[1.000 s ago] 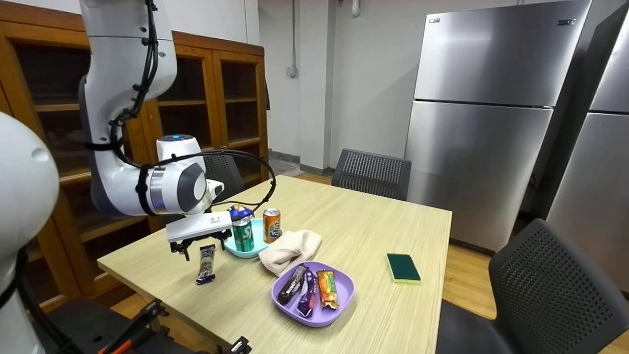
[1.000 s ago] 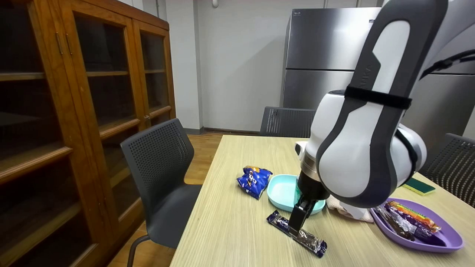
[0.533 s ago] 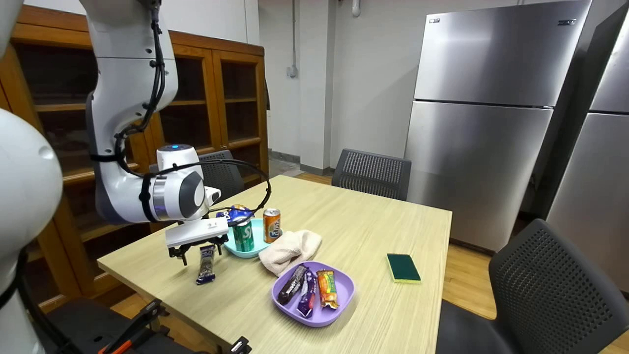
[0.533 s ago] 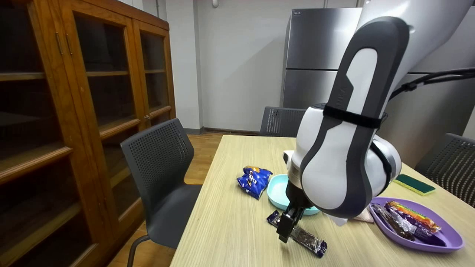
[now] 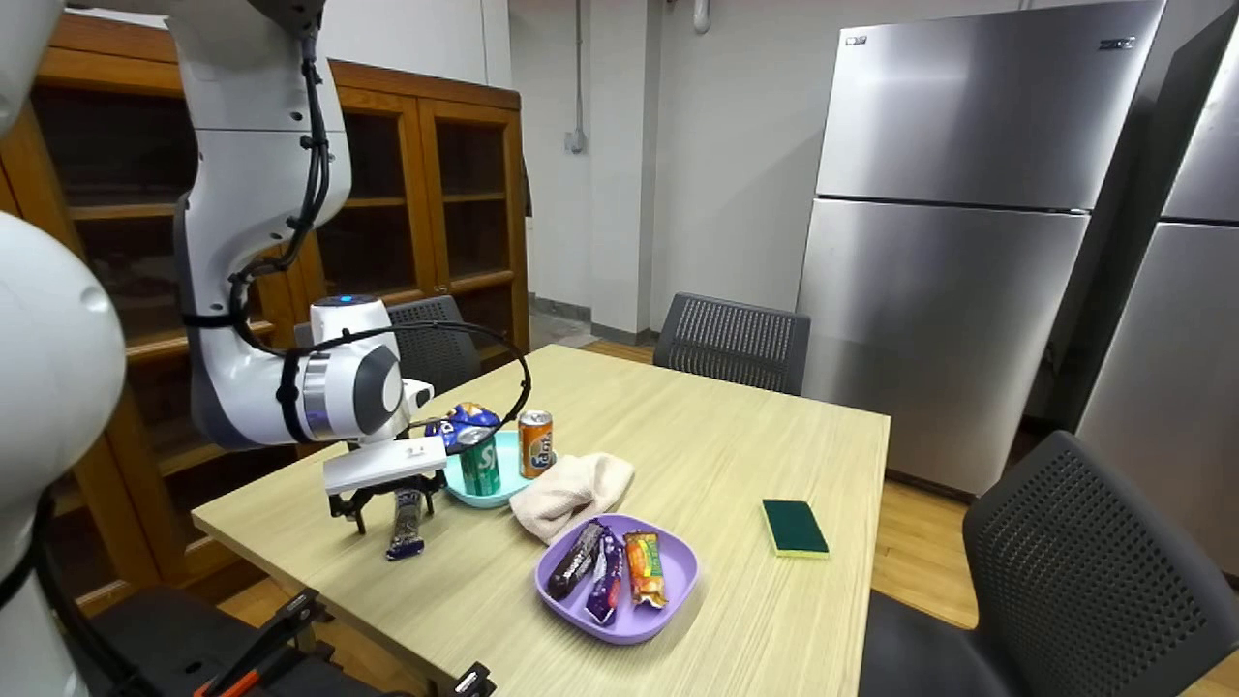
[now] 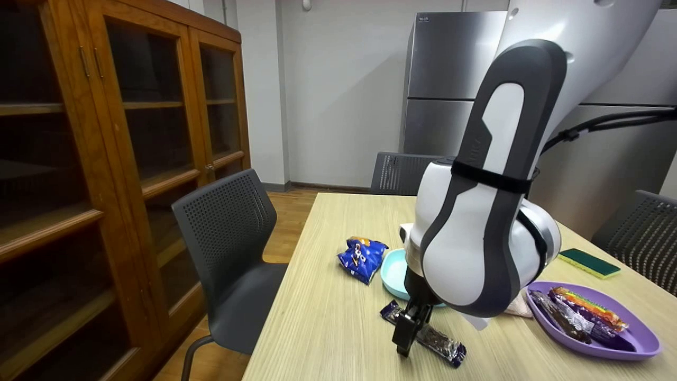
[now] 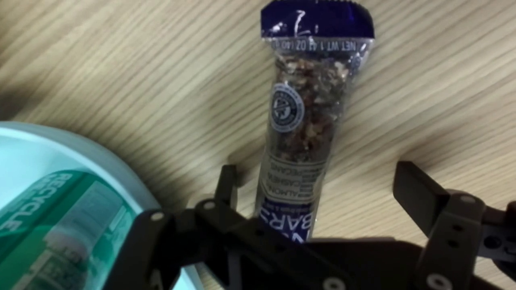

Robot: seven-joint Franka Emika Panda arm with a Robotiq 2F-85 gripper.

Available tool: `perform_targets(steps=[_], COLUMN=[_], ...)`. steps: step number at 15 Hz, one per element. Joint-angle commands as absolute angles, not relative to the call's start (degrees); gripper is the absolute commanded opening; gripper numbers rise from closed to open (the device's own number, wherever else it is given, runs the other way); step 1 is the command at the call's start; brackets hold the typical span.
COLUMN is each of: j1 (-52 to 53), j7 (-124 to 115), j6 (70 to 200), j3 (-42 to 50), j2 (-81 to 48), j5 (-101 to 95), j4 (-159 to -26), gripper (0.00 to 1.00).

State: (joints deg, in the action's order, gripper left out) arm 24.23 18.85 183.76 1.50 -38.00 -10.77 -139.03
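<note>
Some room flanks the snack bar (image 7: 302, 129) inside the spread tool (image 7: 316, 173), less toward the bowl rim (image 7: 105, 162).

In both exterior views I see a wooden glass-fronted cabinet (image 6: 119, 174), grey chairs (image 6: 227, 233) on wood-toned floor (image 6: 288, 227), and a steel refrigerator (image 5: 958, 242) before a pale wall (image 6: 344, 95).

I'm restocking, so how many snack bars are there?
4: the nut bar beneath the open gripper, plus a dark bar, purple bar and orange bar in the purple dish. The arm may hide others.
</note>
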Motion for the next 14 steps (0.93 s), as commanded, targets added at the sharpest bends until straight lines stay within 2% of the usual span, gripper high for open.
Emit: perform_targets(steps=[1,12,13,14], j1=[25.54,24.79,24.2,23.98], j7=[16.57,16.56,16.77,16.98], j6=[180.85,178.58,178.62,178.47], j3=[2.51,2.8,2.24,1.99], j2=[-36.02,-35.0,-35.22,-35.33], j5=[-12.71,-13.74,-13.98,-14.3], j4=[-139.46,-139.16,-139.07,-139.0], gripper=[1.0,1.0,0.75,0.72])
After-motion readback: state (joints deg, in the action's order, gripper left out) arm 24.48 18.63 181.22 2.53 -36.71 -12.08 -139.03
